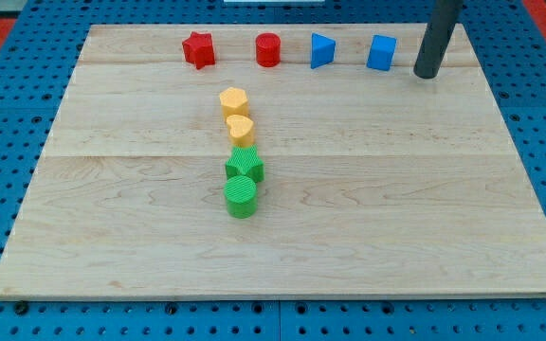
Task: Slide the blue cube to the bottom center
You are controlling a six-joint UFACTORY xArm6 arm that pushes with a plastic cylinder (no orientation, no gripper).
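Observation:
The blue cube (381, 52) sits near the top edge of the wooden board (396, 208), right of centre. My tip (427, 74) is just to the cube's right and slightly lower, a small gap apart. A blue wedge-shaped block (322, 50) sits to the cube's left.
A red cylinder (268, 49) and a red star (198, 49) continue the top row to the left. Down the middle-left run a yellow hexagon (233, 99), a yellow heart (240, 129), a green star (245, 167) and a green cylinder (241, 196).

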